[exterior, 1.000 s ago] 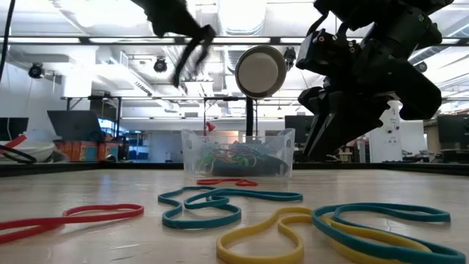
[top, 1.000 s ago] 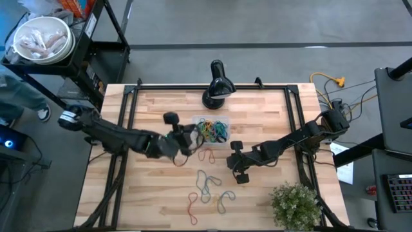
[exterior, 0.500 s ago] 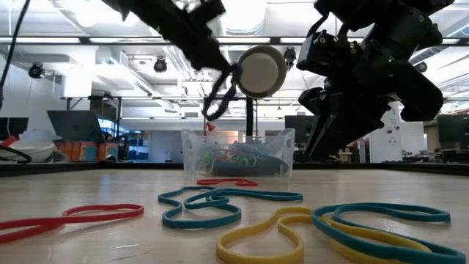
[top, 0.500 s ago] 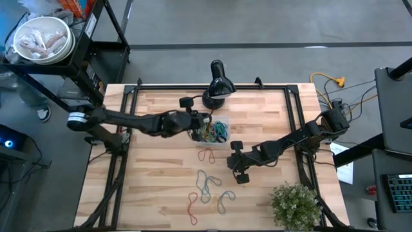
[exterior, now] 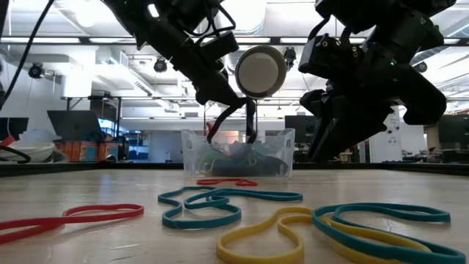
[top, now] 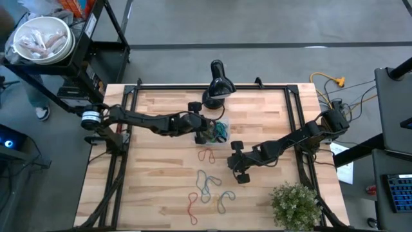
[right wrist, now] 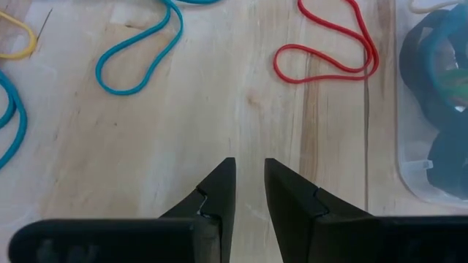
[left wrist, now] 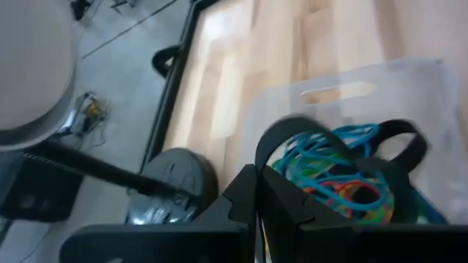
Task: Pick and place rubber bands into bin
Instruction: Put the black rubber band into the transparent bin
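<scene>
Black, the band hanging from the left gripper dangles as a loop down into the clear bin, which sits at the middle of the table toward its far edge, already holding a tangle of blue, green and orange bands. The left wrist view shows that gripper's fingers pressed together on the black band right over the tangle. The step in hand looks like the drop: it would go best if the jaws part only once the loop's lower end rests among the others, so it falls inside the wall rather than draping over the rim; a small shake may be needed should the rubber cling to a pad.

A second ago the left arm was back over bare wood beside the bin; half a second ago it had swung to the bin's far left corner; now it reaches over the contents with the loop lowered in. The right gripper has not moved: it waits low over the table, its fingers a narrow gap apart on nothing, near a red band. Loose bands in blue, yellow and red lie on the wood nearer the front, as before, yet to be fetched
</scene>
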### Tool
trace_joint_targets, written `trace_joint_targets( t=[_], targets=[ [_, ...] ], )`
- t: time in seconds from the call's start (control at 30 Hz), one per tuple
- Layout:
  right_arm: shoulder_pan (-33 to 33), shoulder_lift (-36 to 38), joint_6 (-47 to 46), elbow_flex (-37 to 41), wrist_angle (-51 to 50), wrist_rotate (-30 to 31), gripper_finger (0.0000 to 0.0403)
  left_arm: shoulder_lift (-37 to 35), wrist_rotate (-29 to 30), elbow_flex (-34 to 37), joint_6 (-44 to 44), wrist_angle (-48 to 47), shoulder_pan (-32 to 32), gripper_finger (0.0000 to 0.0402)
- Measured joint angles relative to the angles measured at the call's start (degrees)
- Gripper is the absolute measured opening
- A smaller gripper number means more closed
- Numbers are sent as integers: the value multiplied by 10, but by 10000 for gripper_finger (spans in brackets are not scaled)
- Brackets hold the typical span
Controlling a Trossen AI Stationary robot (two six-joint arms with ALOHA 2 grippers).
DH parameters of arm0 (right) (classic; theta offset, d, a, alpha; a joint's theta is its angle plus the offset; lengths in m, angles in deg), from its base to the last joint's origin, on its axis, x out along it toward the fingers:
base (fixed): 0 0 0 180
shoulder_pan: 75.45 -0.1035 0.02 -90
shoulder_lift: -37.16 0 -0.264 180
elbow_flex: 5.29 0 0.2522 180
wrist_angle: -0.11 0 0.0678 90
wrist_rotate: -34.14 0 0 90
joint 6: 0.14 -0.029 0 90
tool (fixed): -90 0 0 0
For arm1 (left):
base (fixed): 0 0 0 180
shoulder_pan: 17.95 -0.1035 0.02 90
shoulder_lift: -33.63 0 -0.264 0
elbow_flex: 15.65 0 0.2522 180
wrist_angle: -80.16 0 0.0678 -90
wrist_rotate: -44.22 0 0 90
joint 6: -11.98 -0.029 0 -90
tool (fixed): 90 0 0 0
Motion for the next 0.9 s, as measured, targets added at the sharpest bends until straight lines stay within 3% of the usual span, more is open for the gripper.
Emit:
trace_joint_targets(
  t=[0.23,0.37,0.9],
  targets=[
    [0,0,3,0,0,0,68,-6,-48,-7,14,-19,-10,0],
    [0,0,3,0,1,0,68,-6,-105,-18,44,-68,-24,0],
    [0,0,1,0,2,0,68,-18,-107,-18,60,-70,-27,0]
  ],
)
